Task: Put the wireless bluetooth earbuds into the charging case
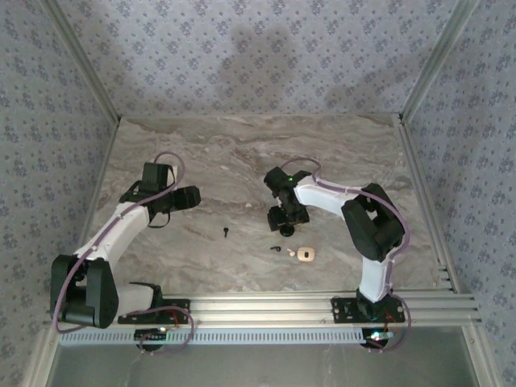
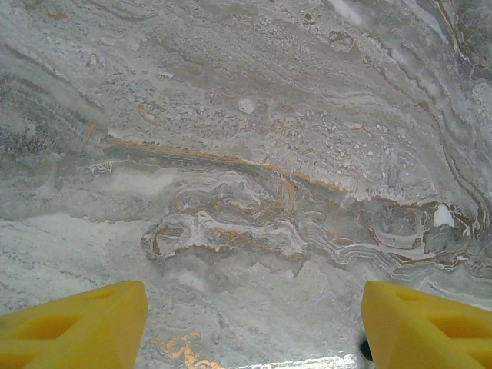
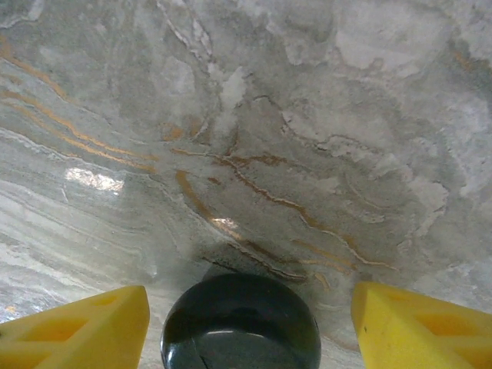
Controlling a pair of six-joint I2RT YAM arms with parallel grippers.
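A small, pale beige object lies on the marble table near the front right. One black earbud [image 1: 278,248] lies just left of the beige object. The other earbud [image 1: 226,233] lies further left, in the middle of the table. My right gripper [image 1: 288,222] hangs just behind the beige object and the nearer earbud. It stands open [image 3: 250,307], its yellow fingers [image 3: 84,327] on either side of the glossy black round charging case, with a gap on each side. My left gripper [image 1: 190,197] is open [image 2: 254,323] over bare marble, left of the middle earbud.
The marble table [image 1: 242,153] is walled by patterned panels at the back and sides. An aluminium rail [image 1: 266,306] carrying both arm bases runs along the near edge. The back half of the table is bare.
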